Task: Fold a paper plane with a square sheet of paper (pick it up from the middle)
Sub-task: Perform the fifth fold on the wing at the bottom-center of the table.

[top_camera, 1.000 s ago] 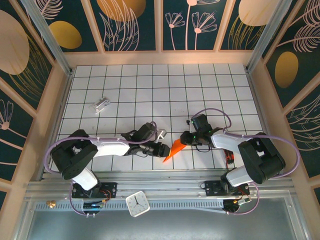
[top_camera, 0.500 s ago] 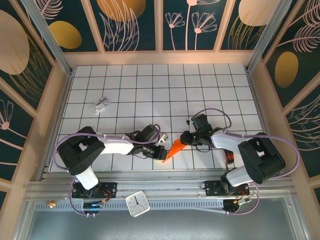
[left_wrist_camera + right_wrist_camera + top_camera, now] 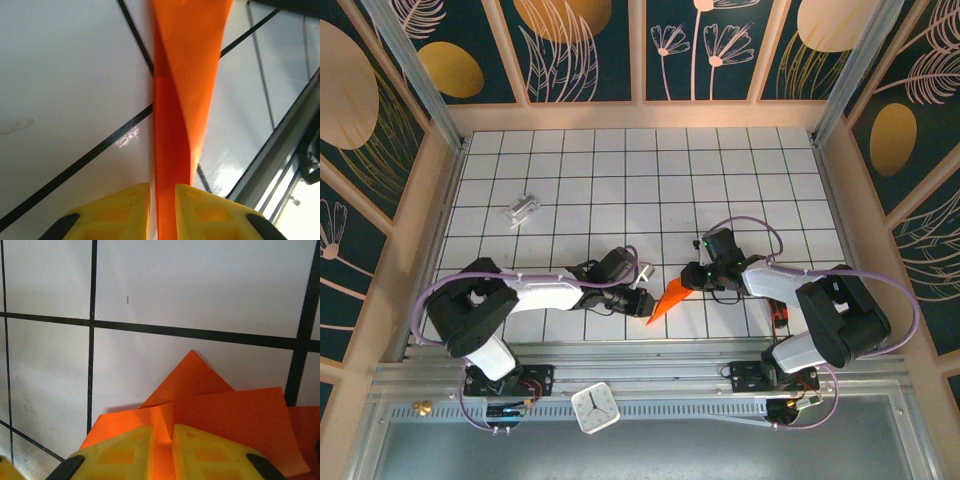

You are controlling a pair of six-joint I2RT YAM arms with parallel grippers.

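A grip at one end explains how the paper plane [image 3: 665,301] sits. It lies low over the gridded table [image 3: 620,180], near the front edge between the two arms, with its point toward the rail and its broad tail toward the right arm. The left gripper [image 3: 642,303] is closing on it from the left side, near the pointed end. In the left wrist view the yellow fingers [image 3: 115,212] are still apart over the folded orange spine. The right gripper [image 3: 689,281] pinches the wide end. Its own camera shows both fingers [image 3: 210,450] closed onto the layered flaps, with a corner of paper [image 3: 192,375] poking out ahead.

I judge the right gripper's hold is there to keep the paper steady while the shape is finished or lifted.

Both arms reach inward, elbows folded back toward their bases and forearms almost level with the table, so the wrists face each other across the plane. A small silvery-white block [image 3: 523,209] sits well apart at the far left.
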